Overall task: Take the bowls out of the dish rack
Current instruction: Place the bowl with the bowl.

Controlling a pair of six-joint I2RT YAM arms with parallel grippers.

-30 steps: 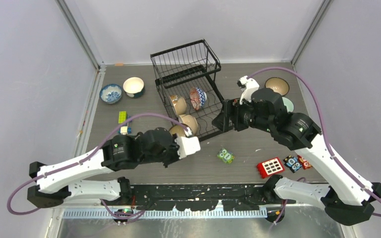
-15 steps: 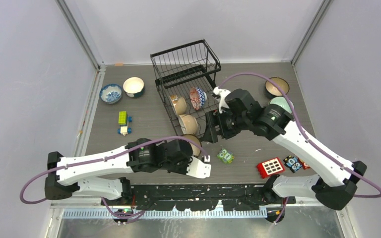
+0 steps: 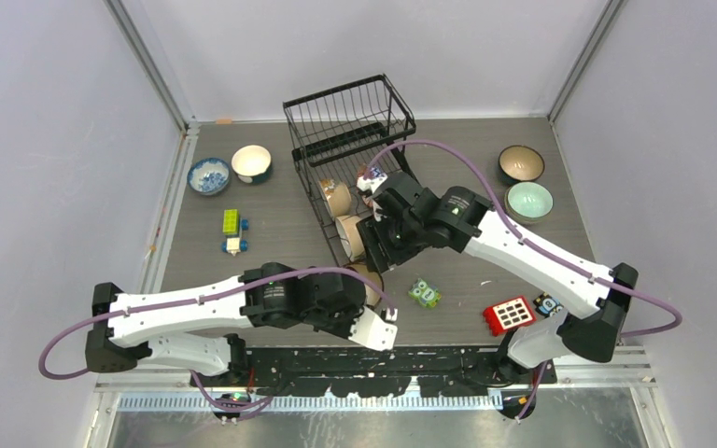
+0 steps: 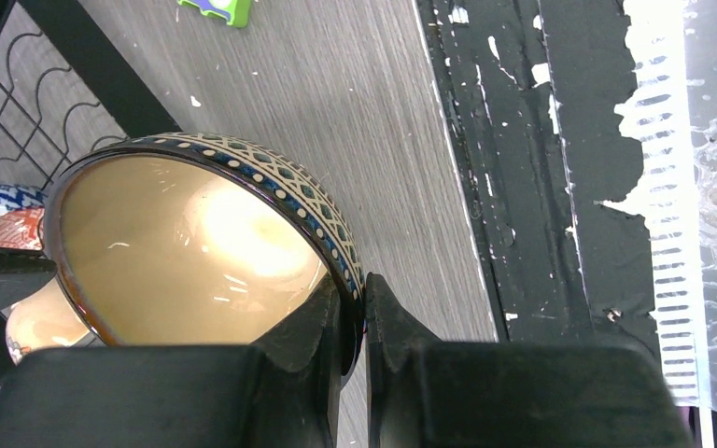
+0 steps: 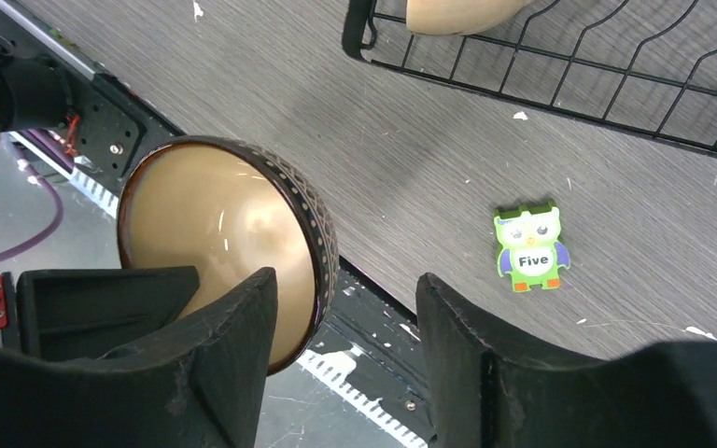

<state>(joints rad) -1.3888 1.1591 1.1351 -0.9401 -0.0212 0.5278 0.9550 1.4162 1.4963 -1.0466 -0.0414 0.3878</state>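
Tan bowl [image 4: 177,252], rim pinched by left gripper [image 4: 354,301]

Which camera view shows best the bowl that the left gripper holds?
Left wrist: the cream bowl is large, the left gripper pinching its patterned rim. Right wrist shows it partly behind the right gripper; top external, only a sliver.

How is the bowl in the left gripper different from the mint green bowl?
The held bowl is tan inside; the mint green bowl is pale green. The held bowl is tipped on its side, pinched at the rim by the left gripper; the mint green bowl sits upright on the table, untouched. Both are round.
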